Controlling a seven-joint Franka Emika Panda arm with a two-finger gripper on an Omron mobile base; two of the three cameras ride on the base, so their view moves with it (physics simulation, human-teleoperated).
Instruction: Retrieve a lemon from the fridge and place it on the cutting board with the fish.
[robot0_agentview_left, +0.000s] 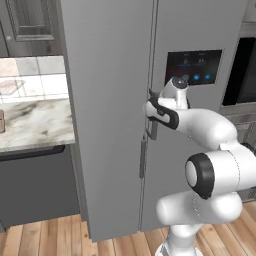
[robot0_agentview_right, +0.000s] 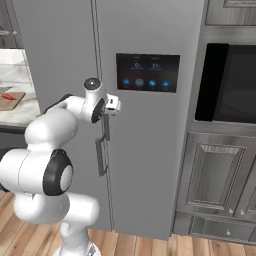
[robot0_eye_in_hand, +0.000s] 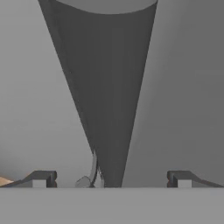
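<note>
The fridge (robot0_agentview_left: 110, 100) stands shut directly ahead of the gripper (robot0_eye_in_hand: 111, 178), so the lemon is presumably behind its doors. Its long vertical handle (robot0_eye_in_hand: 107, 100) runs away from the hand between the two spread fingertips (robot0_eye_in_hand: 41, 178), long axis in line with the gap, apparently untouched, though contact is hard to judge. In the right base view the gripper (robot0_agentview_right: 106, 116) sits against the handles at the door seam. The cutting board (robot0_agentview_right: 10, 100) with the fish (robot0_agentview_right: 6, 96) lies well off to the gripper's left, on the counter (robot0_agentview_right: 20, 115)
</note>
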